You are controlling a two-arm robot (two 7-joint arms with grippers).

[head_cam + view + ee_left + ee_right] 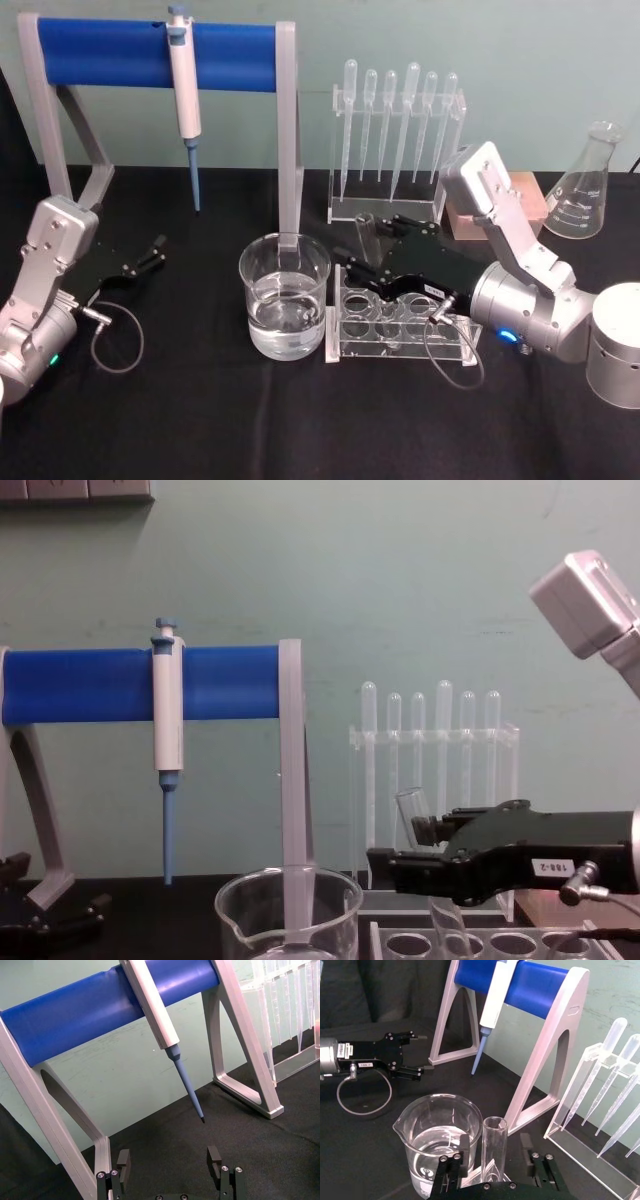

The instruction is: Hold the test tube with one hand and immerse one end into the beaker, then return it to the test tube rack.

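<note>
The clear test tube (pixel 365 233) stands slightly tilted in the clear rack (pixel 400 322), just right of the beaker (pixel 284 295), which holds some water. My right gripper (pixel 356 262) reaches in from the right and is open around the tube's upper part. In the right wrist view the test tube (pixel 494 1152) rises between the two fingers (pixel 464 1146) with a gap on each side, and the beaker (pixel 437 1135) sits beside it. In the chest view the right gripper (pixel 400 845) crosses in front of the test tube (pixel 412 815). My left gripper (pixel 150 255) rests open at the left, holding nothing.
A blue-barred stand (pixel 160 52) with a hanging pipettor (pixel 184 90) stands behind the beaker. A pipette rack (pixel 398 140) is at the back centre, with a pink block (pixel 520 205) and a conical flask (pixel 585 185) at the back right.
</note>
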